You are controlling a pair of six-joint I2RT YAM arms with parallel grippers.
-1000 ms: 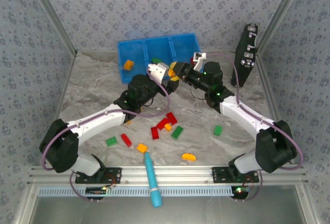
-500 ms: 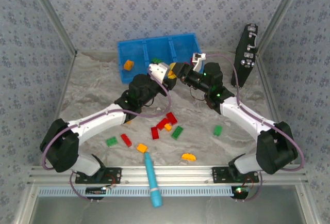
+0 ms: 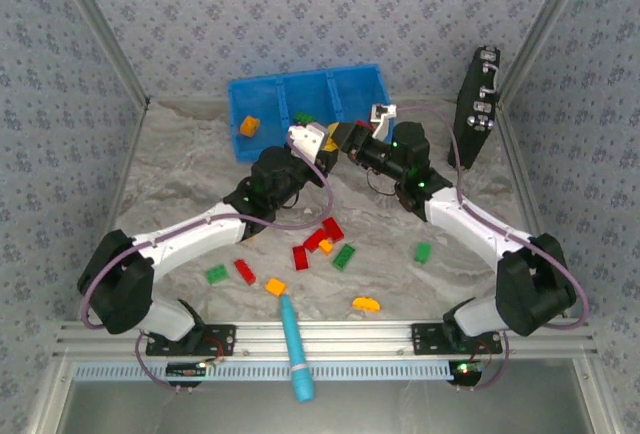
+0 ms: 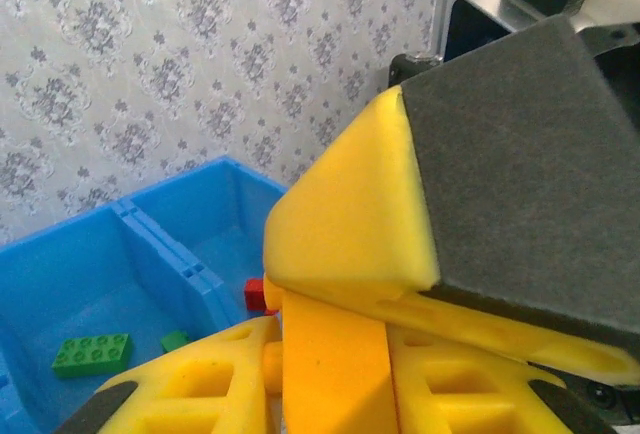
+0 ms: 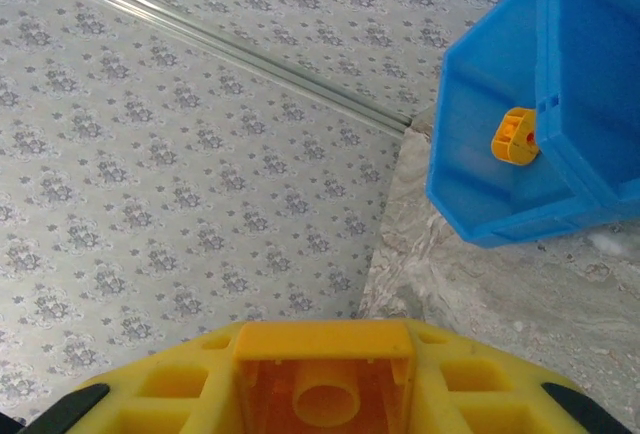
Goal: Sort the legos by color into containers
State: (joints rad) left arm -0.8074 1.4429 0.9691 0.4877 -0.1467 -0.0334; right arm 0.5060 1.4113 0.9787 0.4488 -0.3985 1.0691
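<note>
My left claw [image 3: 332, 146] has closed over the last second, and my right claw [image 3: 350, 141] has edged slightly left to meet it.

Nearest me, at the bottom centre of the overhead view, lies the teal stick [image 3: 295, 349]. Above it the loose legos are scattered across the middle of the frame: an orange piece [image 3: 366, 303], an orange brick [image 3: 275, 286], a red brick [image 3: 244, 271] beside a green brick [image 3: 215, 274], a red cluster [image 3: 322, 237], and further right a lone green brick [image 3: 423, 251].

Higher up, at the frame's centre, both claws meet on one orange-yellow brick [image 4: 330, 364]. My left fingers [image 4: 200, 384] pinch it from both sides. In the right wrist view its hollow underside sits between my right fingers [image 5: 160, 399], which press against it too.

Behind them, at upper centre, is the blue tray [image 3: 305, 76]. Its left compartment holds an orange lego [image 3: 249, 126], and the middle one holds a green lego [image 3: 303, 117]. At upper right stands the black case [image 3: 478, 104].
</note>
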